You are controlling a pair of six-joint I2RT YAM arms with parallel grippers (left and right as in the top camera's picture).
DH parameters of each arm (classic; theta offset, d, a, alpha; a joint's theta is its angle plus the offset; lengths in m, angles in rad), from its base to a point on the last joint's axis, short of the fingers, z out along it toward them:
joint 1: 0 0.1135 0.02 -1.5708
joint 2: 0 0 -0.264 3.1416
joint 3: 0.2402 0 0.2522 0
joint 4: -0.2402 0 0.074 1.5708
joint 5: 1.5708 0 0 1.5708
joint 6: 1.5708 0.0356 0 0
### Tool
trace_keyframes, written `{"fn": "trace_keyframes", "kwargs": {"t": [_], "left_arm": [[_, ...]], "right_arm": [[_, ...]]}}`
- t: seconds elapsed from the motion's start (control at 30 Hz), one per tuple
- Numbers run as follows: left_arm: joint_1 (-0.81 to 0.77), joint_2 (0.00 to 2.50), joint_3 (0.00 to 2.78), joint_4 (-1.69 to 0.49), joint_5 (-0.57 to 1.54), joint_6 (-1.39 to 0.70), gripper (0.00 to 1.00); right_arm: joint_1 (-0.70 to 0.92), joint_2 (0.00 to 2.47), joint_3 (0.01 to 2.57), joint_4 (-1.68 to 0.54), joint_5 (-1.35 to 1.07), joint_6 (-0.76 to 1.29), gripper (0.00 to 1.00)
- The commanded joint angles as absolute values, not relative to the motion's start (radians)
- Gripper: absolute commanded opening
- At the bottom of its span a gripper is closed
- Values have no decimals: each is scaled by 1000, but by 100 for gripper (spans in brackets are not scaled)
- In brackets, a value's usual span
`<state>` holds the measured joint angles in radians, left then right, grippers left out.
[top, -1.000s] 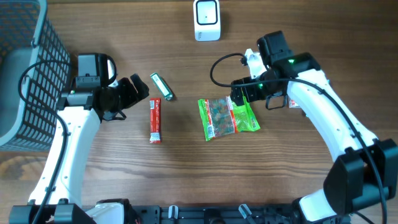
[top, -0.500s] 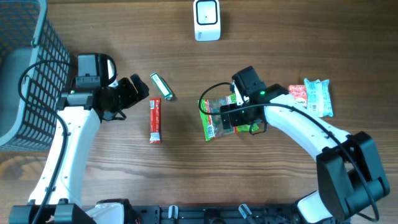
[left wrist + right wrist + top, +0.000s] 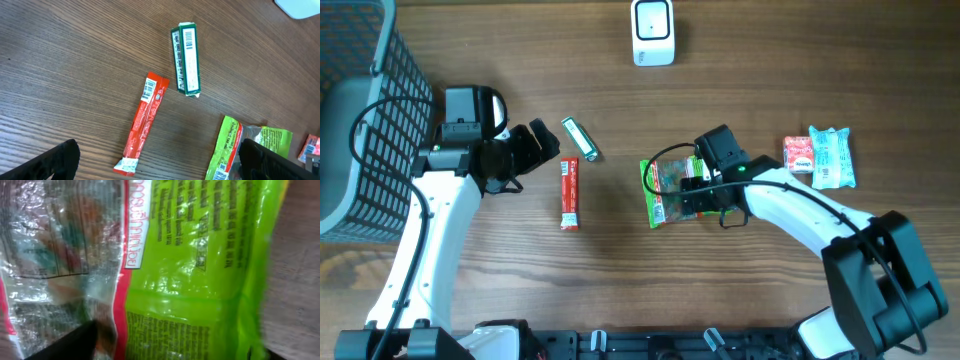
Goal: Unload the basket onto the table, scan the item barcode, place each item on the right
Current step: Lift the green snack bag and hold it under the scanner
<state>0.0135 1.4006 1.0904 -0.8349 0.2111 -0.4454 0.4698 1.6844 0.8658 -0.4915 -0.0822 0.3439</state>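
The white barcode scanner stands at the table's far edge. A green and clear candy bag lies flat in the middle, and it fills the right wrist view. My right gripper is pressed down over the bag's right half, open, with jaws wide astride it. One dark finger rests on the clear part of the bag. My left gripper hovers open at the left, above a red stick packet and a green gum pack, holding nothing.
A grey mesh basket fills the far left corner. A red packet and a pale blue packet lie side by side at the right. The red stick and gum pack lie between the arms.
My right arm has swung in from the right and dropped onto the green bag, uncovering the two packets at the right. Its jaws have narrowed a little. The left arm has not moved.
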Motion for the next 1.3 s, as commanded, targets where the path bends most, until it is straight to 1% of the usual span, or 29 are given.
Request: {"fn": "trace_keyframes", "kwargs": {"t": [0.0, 0.03, 0.1, 0.17, 0.2, 0.33, 0.53, 0.63, 0.73, 0.83, 0.9, 0.93, 1.0, 1.13, 1.27], "left_arm": [[16, 1397, 1099, -835, 220, -422, 100], [16, 1397, 1099, -835, 220, -422, 100], [16, 1397, 1099, -835, 219, -422, 100], [16, 1397, 1099, -835, 220, -422, 100], [16, 1397, 1099, -835, 219, -422, 100], [16, 1397, 1099, -835, 220, -422, 100], [16, 1397, 1099, -835, 219, -422, 100], [16, 1397, 1099, -835, 220, -422, 100], [16, 1397, 1099, -835, 220, -422, 100], [16, 1397, 1099, -835, 219, -422, 100], [16, 1397, 1099, -835, 220, -422, 100], [16, 1397, 1099, -835, 220, -422, 100], [16, 1397, 1099, -835, 219, -422, 100], [16, 1397, 1099, -835, 220, -422, 100], [16, 1397, 1099, -835, 220, -422, 100]], "right_arm": [[471, 1705, 816, -505, -125, 344, 66], [471, 1705, 816, -502, -133, 343, 62], [471, 1705, 816, -501, -132, 340, 47], [471, 1705, 816, -501, -132, 340, 29], [470, 1704, 819, -497, -133, 322, 4], [442, 1641, 876, -553, -162, 186, 4], [430, 1438, 879, -540, -208, 180, 4], [430, 1363, 879, -552, -209, 59, 4], [430, 1331, 879, -571, -213, 44, 4], [430, 1328, 883, -536, -257, 24, 4], [430, 1314, 916, -551, -198, -7, 4], [430, 1296, 961, -588, -155, -49, 4], [430, 1280, 1026, -629, -154, -107, 4], [430, 1299, 1229, -740, 1, -107, 4], [431, 1438, 1582, -922, 173, -225, 4]]}}
